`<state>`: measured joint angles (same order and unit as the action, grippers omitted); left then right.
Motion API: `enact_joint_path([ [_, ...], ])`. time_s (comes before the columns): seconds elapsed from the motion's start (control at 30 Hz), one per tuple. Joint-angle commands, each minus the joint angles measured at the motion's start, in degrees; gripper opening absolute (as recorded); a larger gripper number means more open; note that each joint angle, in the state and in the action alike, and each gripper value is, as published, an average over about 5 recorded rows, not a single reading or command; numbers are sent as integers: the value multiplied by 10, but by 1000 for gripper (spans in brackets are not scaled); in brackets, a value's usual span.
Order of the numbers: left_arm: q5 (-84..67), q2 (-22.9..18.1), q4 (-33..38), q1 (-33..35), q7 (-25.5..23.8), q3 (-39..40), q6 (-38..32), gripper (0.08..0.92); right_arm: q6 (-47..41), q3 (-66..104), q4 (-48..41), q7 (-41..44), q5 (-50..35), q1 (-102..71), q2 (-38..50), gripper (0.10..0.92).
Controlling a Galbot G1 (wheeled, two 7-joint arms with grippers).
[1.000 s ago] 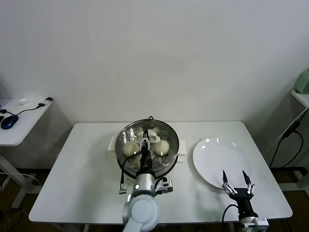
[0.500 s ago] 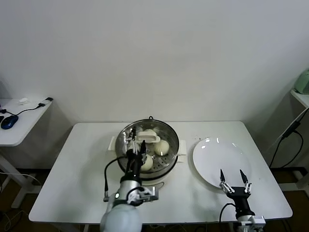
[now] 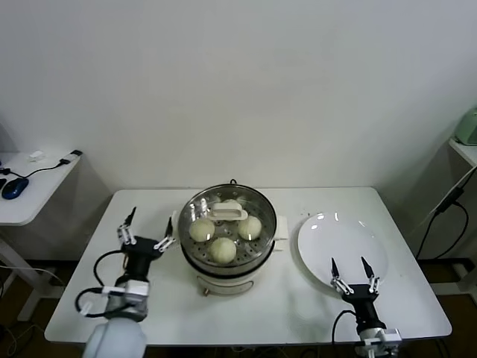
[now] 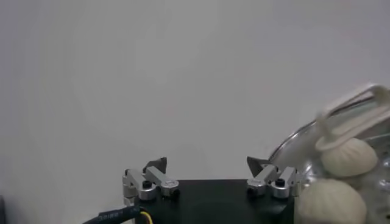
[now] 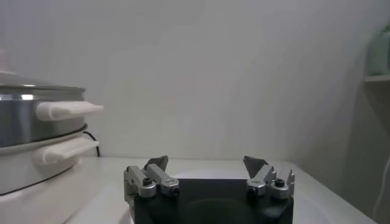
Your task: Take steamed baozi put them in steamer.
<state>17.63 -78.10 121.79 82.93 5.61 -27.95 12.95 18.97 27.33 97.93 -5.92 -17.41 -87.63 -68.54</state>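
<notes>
At the far left edge of the head view a small side desk (image 3: 30,198) carries a blue computer mouse (image 3: 13,188) and a black cable (image 3: 52,165).

Lower left of centre, the left pincer (image 3: 148,230) stands over the white counter (image 3: 141,298) just beside the steamer (image 3: 228,235), its two fingers spread wide apart with nothing between them. In the left wrist view the same left pincer (image 4: 206,165) shows both fingertips parted against the plain wall, with the steamer's rim (image 4: 341,119) and buns at the right edge of that frame.

In the middle of the head view sits the steamer, a shiny steel pot on a cream-white base with side handles. Four steamed baozi (image 3: 223,249) lie on its perforated tray: one at the left, one at the right, one nearest the lower edge of the frame, one at the back; a white handle piece (image 3: 227,214) sits above them on the pot's clear lid. Two of the buns (image 4: 331,203) appear close in the left wrist view.

Right of the steamer, a flat white plate (image 3: 341,250) rests on the counter, bare. At its lower edge the right pincer (image 3: 354,272) points up, fingers held apart and gripping nothing. The right wrist view confirms the right pincer (image 5: 206,165) spread open, with the steamer's handles (image 5: 68,109) at that frame's left.
</notes>
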Motion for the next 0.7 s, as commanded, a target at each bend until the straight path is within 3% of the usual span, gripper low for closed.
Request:
enact_joint_path([
  [0.03,-406,55,-117,55,-9,-111,-131,823,4,-12,-10,-6,3,6,5,823],
  [0.3,-370,54,-207,57,-17,-77,-190,823,3,-18,-23,-8,-1,12,3,823],
  [0.7,-354,43,-223,61,-26,-61,-241,823,-7,-28,-29,-7,-4,19,5,823],
])
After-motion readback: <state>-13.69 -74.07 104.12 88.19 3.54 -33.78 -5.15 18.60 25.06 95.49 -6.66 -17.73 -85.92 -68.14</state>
